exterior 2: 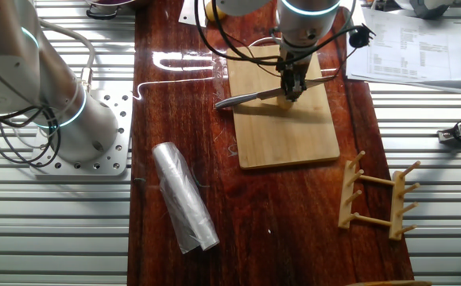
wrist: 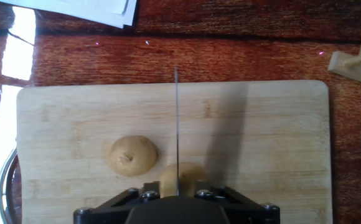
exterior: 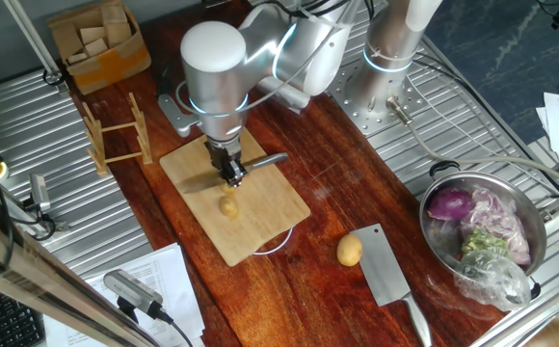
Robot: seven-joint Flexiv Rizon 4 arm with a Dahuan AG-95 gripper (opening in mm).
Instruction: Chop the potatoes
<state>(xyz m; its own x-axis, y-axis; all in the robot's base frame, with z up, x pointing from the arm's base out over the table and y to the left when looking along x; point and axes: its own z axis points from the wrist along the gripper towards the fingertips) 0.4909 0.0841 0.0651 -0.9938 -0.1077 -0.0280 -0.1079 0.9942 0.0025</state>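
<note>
Two smooth round potatoes [wrist: 132, 155], bamboo board [wrist: 274, 143]

A dark red wooden surface [exterior: 347, 183] runs between ribbed metal panels. At centre frame in one fixed view a bamboo cutting board [exterior: 260, 226] lies on it. A wooden rack [exterior: 118, 135] stands at upper left, next to the board. A larger golden-brown potato [exterior: 349, 251] sits at lower right, touching a cleaver [exterior: 387, 275]. In the other fixed view a roll of clear plastic [exterior 2: 183, 197] lies at lower left
</note>
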